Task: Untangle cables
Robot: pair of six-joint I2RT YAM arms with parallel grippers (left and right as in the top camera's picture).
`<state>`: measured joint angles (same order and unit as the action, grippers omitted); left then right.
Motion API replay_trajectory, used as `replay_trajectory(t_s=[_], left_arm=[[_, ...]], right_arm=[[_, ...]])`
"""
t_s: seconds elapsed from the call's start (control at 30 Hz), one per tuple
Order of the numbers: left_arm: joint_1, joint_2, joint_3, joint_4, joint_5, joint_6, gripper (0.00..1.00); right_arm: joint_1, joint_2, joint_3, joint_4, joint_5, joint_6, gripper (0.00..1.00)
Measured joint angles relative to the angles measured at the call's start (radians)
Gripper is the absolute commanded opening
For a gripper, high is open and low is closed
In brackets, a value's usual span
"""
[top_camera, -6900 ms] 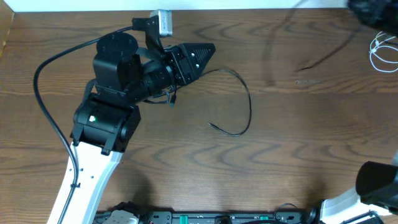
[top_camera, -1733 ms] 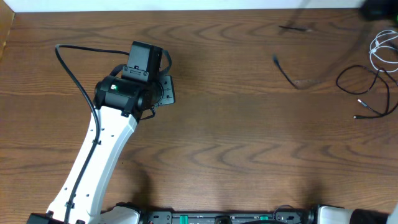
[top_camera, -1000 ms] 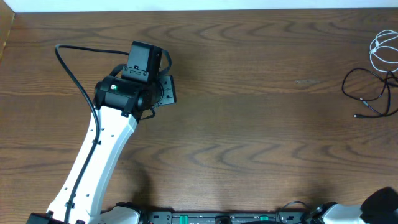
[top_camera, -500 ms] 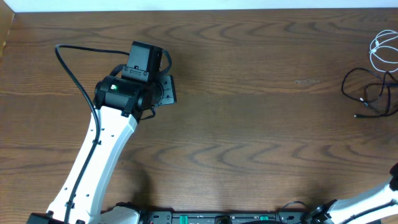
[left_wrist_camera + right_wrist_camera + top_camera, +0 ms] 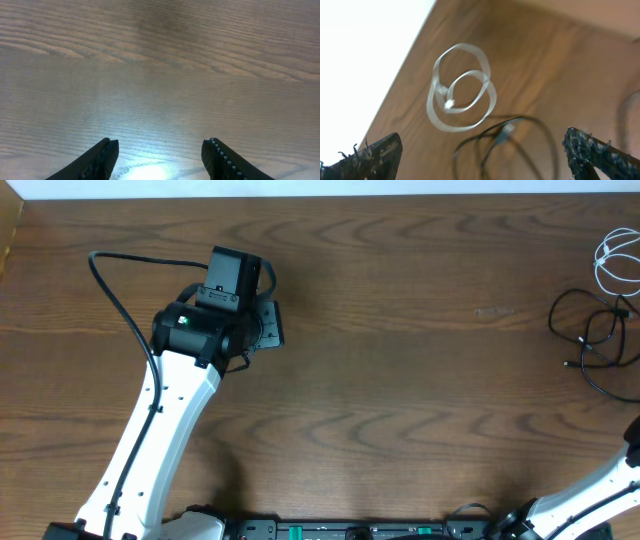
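The black cable point(image 5: 588, 348) lies in loose loops at the table's right edge, just below the white cable point(image 5: 598, 268), which is coiled by the far right corner. In the right wrist view the white cable point(image 5: 452, 128) forms two overlapping rings, with the black cable point(image 5: 506, 129) and its plug end beside them. My right gripper point(image 5: 481, 145) hangs above them, open wide and holding nothing. My left gripper point(image 5: 266, 326) is far off at the left. It stands open point(image 5: 161, 145) over bare wood.
The left arm's thick black wire point(image 5: 110, 290) arcs over the table's left part. The right arm point(image 5: 600, 490) enters at the bottom right corner. A white surface point(image 5: 365, 60) borders the table edge beside the white cable.
My right gripper has gone from shut to wide open. The black cable has settled in loops at the right edge. The right arm has moved its gripper sideways and down. The left arm has lowered and turned its gripper.
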<state>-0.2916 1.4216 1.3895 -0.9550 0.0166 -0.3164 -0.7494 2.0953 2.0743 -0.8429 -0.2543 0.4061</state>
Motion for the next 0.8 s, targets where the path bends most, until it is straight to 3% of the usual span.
replay_trajectory(t_s=[0.3,0.47,0.5,0.8], left_arm=[[0.000,0.000,0.000,0.105,0.003,0.107,0.69],[0.000,0.000,0.000,0.148,0.058,0.221,0.72],[0.000,0.000,0.000,0.150,0.069,0.240,0.98],[0.000,0.000,0.000,0.148,0.091,0.299,0.98]], right_arm=[[0.138,-0.053,-0.002,-0.138,-0.269,-0.164,0.99],[0.329,-0.239,-0.002,-0.289,-0.311,-0.346,0.99],[0.360,-0.269,-0.002,-0.304,-0.311,-0.366,0.99],[0.728,-0.589,0.000,-0.421,-0.161,-0.462,0.99]])
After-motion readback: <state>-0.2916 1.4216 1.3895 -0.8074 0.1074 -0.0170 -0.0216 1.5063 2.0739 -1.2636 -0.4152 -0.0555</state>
